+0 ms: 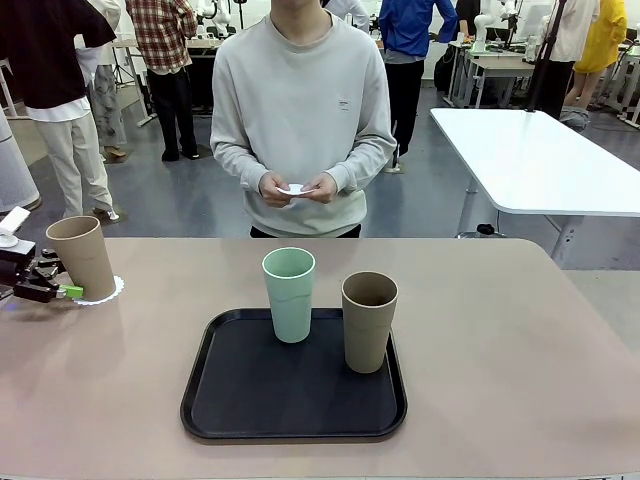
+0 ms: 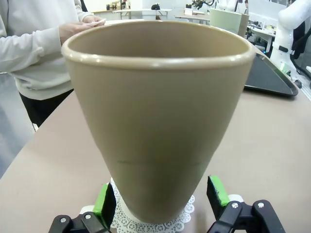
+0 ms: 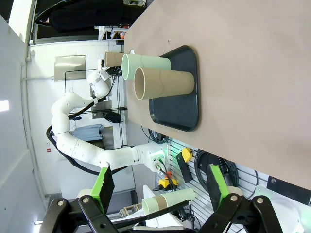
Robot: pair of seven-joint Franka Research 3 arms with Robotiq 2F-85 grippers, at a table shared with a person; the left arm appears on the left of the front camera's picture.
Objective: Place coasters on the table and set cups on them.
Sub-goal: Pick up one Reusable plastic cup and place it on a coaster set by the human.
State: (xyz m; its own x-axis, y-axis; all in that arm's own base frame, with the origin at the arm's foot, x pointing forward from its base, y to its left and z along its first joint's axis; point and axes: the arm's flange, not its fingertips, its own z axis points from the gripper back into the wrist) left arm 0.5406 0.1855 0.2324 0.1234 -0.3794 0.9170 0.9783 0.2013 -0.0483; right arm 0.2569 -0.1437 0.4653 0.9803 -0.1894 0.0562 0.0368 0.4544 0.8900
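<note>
The left pincer [image 2: 161, 195] is wide open, one finger on each side of the tan cup [image 1: 82, 255] but not squeezing it. The cup stands on its lacy coaster [image 1: 108, 293] on the bench [image 1: 500, 330], at ten o'clock from the tray [image 1: 230, 400], so I think this cup is done. The right pincer [image 3: 160, 183] is wide open and empty.

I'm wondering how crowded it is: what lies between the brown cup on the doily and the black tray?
Nothing: in the front view, only bare table separates that cup from the tray.
</note>
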